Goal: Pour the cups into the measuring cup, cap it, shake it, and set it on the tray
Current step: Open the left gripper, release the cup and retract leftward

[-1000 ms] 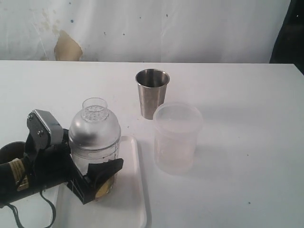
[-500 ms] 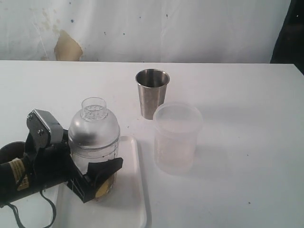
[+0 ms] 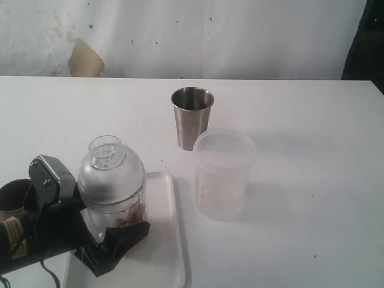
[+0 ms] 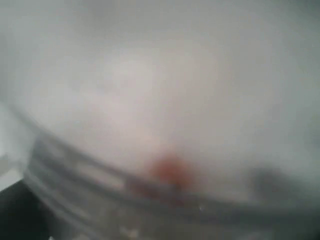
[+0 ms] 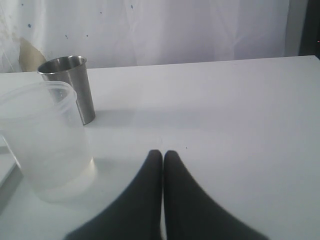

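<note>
Exterior view: the capped measuring cup (image 3: pixel 111 192) is seen leaning on the tray (image 3: pixel 163 255), brownish contents low inside. The left gripper (image 3: pixel 114 223) is set around its base; whether it is clamped or let go cannot be told. The steel tumbler (image 3: pixel 192 117) and frosted container (image 3: pixel 223 174) are parked off the tray.

Left wrist view: only a blurred pale wall is shown, likely the measuring cup (image 4: pixel 160 115).

Right wrist view: the right gripper (image 5: pixel 162 155) is pressed closed on nothing, away from the tray.

The set-down step is judged in hand. Next, an upright cup and a clean retreat are called for.
</note>
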Controlling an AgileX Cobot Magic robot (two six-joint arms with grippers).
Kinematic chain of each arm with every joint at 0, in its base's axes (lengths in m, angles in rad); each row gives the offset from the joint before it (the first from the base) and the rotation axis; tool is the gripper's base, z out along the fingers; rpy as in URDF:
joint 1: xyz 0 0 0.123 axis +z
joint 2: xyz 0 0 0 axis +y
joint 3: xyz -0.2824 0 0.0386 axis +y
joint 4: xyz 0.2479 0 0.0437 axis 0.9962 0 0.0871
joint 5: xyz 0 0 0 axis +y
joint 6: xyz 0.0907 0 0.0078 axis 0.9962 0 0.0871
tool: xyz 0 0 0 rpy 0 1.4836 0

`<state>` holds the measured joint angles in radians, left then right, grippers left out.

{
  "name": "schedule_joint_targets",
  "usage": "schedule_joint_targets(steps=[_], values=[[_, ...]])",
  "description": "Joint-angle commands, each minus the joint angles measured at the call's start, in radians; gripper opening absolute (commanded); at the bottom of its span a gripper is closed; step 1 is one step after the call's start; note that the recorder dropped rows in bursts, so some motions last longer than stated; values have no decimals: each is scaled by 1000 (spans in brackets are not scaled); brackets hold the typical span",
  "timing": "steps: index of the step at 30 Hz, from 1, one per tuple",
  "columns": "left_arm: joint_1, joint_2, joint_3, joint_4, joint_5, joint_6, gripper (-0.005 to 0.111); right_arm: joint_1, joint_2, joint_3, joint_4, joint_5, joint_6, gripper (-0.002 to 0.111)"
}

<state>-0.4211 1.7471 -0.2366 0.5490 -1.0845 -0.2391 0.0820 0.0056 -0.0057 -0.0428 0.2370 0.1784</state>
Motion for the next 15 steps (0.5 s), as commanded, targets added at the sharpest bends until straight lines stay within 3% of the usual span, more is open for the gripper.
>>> schedule_joint_targets(steps=[1,8,12,14,15], values=[[2,-2,37,-20,-5,-7,96,7,-6,6,-2,2,1,0],[2,-79,128,-133,-3,8,96,7,-6,6,-2,2,1,0],[2,-208,193,-154,81,-28,96,7,-6,6,-2,2,1,0],[2,-273,217,-204,125,-78,90,7,-6,6,-2,2,1,0],[2,-319,228,-237,171,-120,76,7,-6,6,-2,2,1,0]])
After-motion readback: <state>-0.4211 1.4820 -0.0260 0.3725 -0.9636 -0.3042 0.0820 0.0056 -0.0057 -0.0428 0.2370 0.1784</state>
